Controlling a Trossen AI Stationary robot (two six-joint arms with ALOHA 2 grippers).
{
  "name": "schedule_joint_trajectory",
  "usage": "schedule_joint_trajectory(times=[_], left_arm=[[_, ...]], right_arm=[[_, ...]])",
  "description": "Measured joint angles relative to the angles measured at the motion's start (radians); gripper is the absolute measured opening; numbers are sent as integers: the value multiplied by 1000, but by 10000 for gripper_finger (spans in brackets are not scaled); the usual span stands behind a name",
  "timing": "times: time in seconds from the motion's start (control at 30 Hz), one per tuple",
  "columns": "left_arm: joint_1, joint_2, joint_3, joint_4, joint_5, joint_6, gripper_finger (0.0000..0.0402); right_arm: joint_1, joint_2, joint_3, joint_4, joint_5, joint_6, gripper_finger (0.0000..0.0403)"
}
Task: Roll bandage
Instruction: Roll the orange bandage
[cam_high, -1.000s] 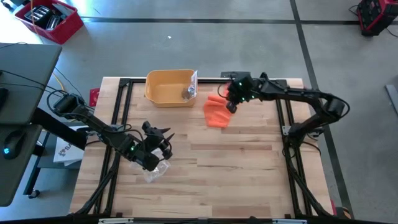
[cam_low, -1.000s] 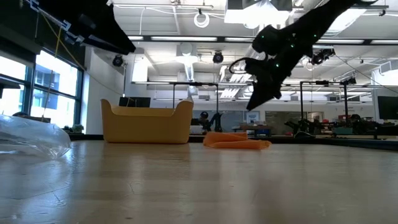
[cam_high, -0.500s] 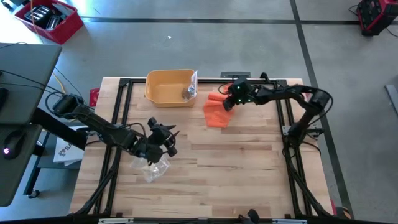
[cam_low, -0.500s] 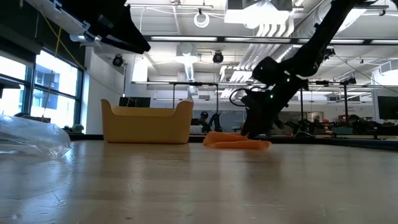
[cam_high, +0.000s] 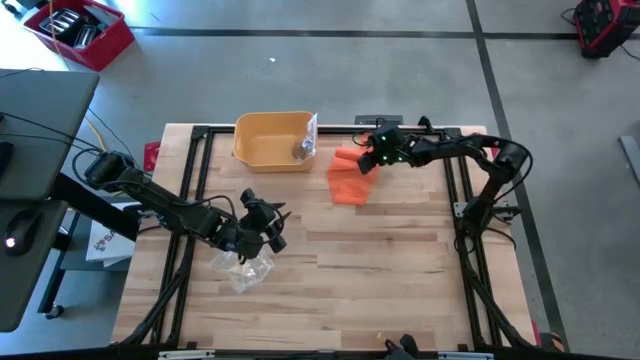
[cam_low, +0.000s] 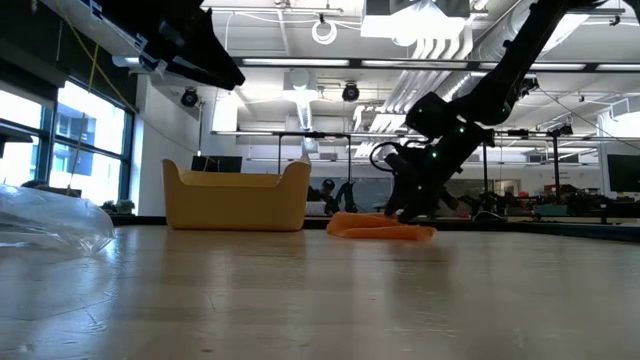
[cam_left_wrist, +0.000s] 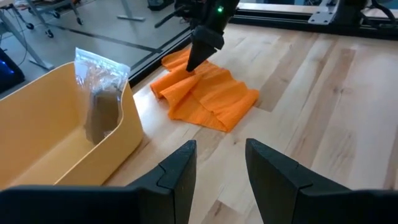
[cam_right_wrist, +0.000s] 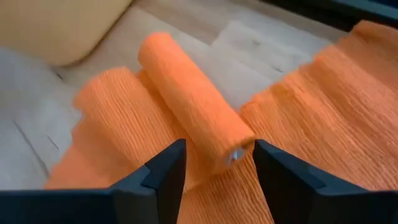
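Since one second ago, my right gripper (cam_high: 368, 164) has descended from above the orange bandage (cam_high: 348, 181) to its far end, and my left gripper (cam_high: 262, 226) has shifted off the clear plastic bag (cam_high: 241, 272) toward the table centre; the left is now still, while the right is still moving slowly. Work surface: a light wooden plank table (cam_high: 400, 270) on a black frame, standing on a grey concrete floor, with an open workshop and ceiling lights visible behind it. My right gripper's fingers (cam_right_wrist: 161, 171) are open and straddle the rolled portion of the bandage (cam_right_wrist: 193, 121) without closing on it; the unrolled crepe lies loosely folded beneath. My left gripper's fingers (cam_left_wrist: 177, 171) are open and hold nothing. A yellow bin (cam_high: 270, 140), just beside the bandage, contains a bagged item (cam_high: 304, 146).
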Motion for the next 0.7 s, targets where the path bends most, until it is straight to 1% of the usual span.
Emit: schedule_joint_trajectory(times=[0.43, 0.53, 0.7], left_arm=[[-2, 0, 0, 22, 26, 0, 132], [-3, 0, 0, 21, 26, 0, 132], [-8, 0, 0, 21, 27, 0, 132]], right_arm=[[0, 8, 0, 6, -8, 71, 178], [0, 8, 0, 14, -8, 77, 161], [0, 8, 0, 43, -8, 110, 118]])
